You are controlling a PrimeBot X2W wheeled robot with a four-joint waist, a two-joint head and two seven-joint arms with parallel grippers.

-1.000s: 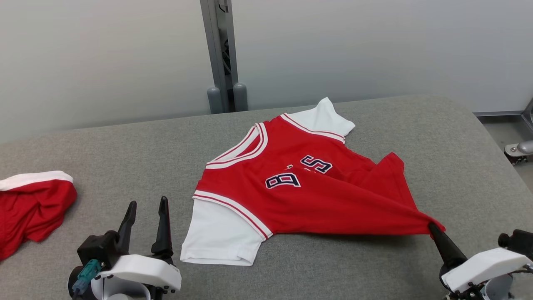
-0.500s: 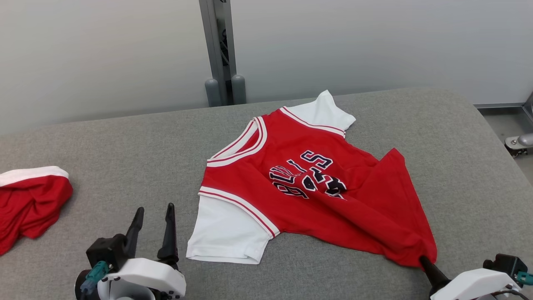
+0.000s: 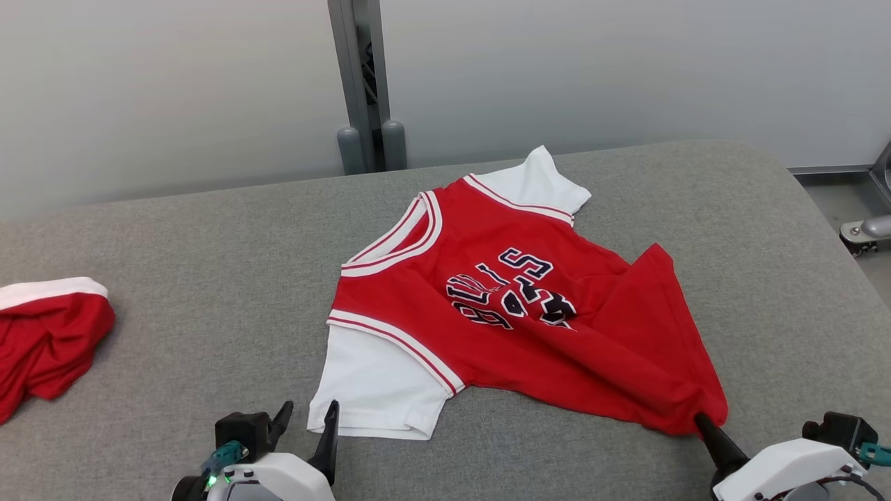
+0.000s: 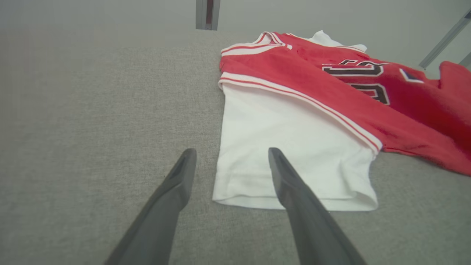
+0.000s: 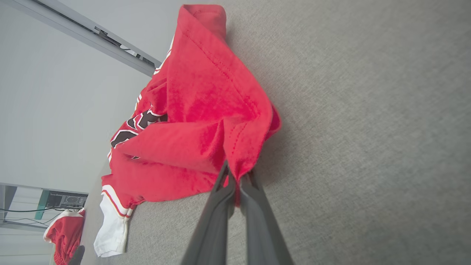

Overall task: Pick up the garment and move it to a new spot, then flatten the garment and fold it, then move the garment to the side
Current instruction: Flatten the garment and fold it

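The garment (image 3: 515,313) is a red jersey with white sleeves and dark lettering, lying on the grey padded table (image 3: 209,278). My right gripper (image 3: 702,422) is shut on the garment's red hem corner at the lower right; the right wrist view shows the red cloth (image 5: 206,121) bunched between the closed fingers (image 5: 224,206). My left gripper (image 3: 308,416) stands open just in front of the near white sleeve (image 3: 376,390). In the left wrist view, its right finger (image 4: 290,184) overlaps the sleeve's (image 4: 290,147) hem edge and its left finger (image 4: 176,184) is over bare table.
A second red and white garment (image 3: 45,334) lies crumpled at the table's left edge. A grey metal post (image 3: 358,83) stands behind the table against the pale wall. The table's right edge curves down toward the floor, where a metal fitting (image 3: 866,233) sits.
The right gripper pulled the hem corner toward me, spreading the jersey and uncovering its lettering. The left gripper moved right, up to the white sleeve. The camera tilted slightly.
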